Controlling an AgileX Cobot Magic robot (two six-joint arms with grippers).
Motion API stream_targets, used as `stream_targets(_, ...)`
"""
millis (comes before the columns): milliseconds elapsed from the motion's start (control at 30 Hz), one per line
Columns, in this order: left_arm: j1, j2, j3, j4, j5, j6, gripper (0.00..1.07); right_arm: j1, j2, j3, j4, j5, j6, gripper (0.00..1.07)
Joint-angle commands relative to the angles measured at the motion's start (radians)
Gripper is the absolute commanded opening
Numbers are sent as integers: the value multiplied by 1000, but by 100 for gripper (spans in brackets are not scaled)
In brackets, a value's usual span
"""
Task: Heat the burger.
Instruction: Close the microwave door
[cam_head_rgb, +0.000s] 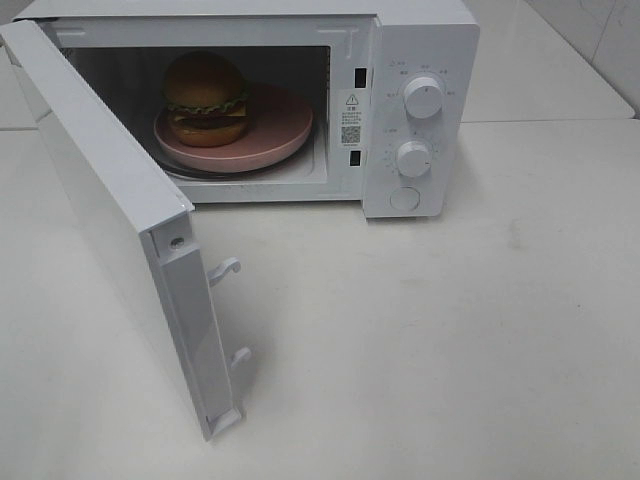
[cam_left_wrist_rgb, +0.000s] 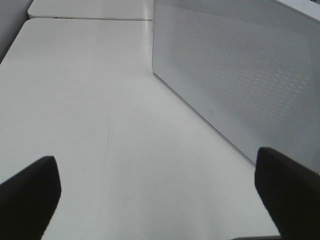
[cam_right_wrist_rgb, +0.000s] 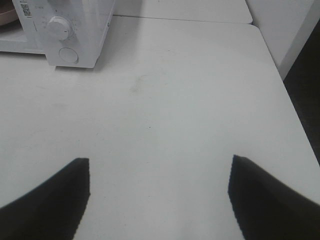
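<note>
- Inside the microwave, the burger stands upright on a pink plate, bun on top, with lettuce frill and dark patty showing.
- It sits on the part of the plate that lies to the left in the high view; the rest of the plate spreads out to its right.
- The plate lies flat on the oven floor and takes up most of the cavity's width.
- The door is swung wide open toward the left of the high view, and two latch hooks stick out from its free edge.
- On the panel right of the cavity are an upper knob and a lower knob, with a round button beneath them.
- The microwave rests on a white table.
- The left gripper hangs over the table, jaws spread wide and gripping nothing; the door's dotted outer face is near one finger but apart from it.
- The right gripper is also spread and empty above the table, well apart from the microwave's knob side ahead of it.
</note>
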Motion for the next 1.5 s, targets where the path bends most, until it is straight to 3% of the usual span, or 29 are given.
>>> stream_targets(33, -3, 26, -21, -26, -43, 1, 98, -9, -31, 2, 1, -5, 1, 75)
stream_targets(133, -3, 54, -26, -25, -85, 1, 96, -9, -31, 2, 1, -5, 1, 75)
stream_targets(233, -3, 83, -26, -24, -127, 1, 88, -9, -31, 2, 1, -5, 1, 75)
stream_targets(267, -3, 102, -22, -19, -154, 2, 79, -9, -31, 2, 1, -5, 2, 75)
stream_targets(300, -3, 102, -22, -19, -154, 2, 79, -9, -31, 2, 1, -5, 2, 75)
stream_targets(333, -3, 121, -13, -14, -191, 2, 66, -9, -31, 2, 1, -5, 2, 75)
stream_targets(400, -3, 130, -8, -14, -209, 2, 61, -9, -31, 2, 1, -5, 2, 75)
stream_targets(433, -3, 152, 5, -16, -235, 2, 48, -9, -31, 2, 1, -5, 2, 75)
stream_targets(467, -3, 152, 5, -16, -235, 2, 48, -9, -31, 2, 1, -5, 2, 75)
stream_targets(500, -3, 175, 17, -16, -269, 2, 36, -9, -31, 2, 1, -5, 2, 75)
stream_targets(567, -3, 189, 24, -16, -288, 2, 32, -9, -31, 2, 1, -5, 2, 75)
stream_targets(633, -3, 231, 53, -16, -371, 2, 18, -9, -31, 2, 1, -5, 2, 75)
stream_targets(667, -3, 231, 53, -16, -371, 2, 18, -9, -31, 2, 1, -5, 2, 75)
stream_targets(733, -3, 281, 94, -16, -477, 3, 1, -9, -31, 2, 1, -5, 2, 75)
stream_targets(933, -3, 383, 166, -16, -692, 31, 0, -9, -31, 2, 1, -5, 2, 75)
stream_targets(1067, -3, 488, 248, -19, -967, 87, 0, -9, -31, 2, 1, -5, 2, 75)
stream_targets(1100, -3, 534, 274, -20, -1063, 89, 0, -9, -31, 2, 1, -5, 2, 75)
stream_targets(1400, -3, 701, 311, -16, -1296, 89, 0, -9, -31, 2, 1, -5, 2, 75)
stream_targets(1500, -3, 813, 311, 27, -1412, 89, 0, -9, -31, 2, 1, -5, 2, 75)
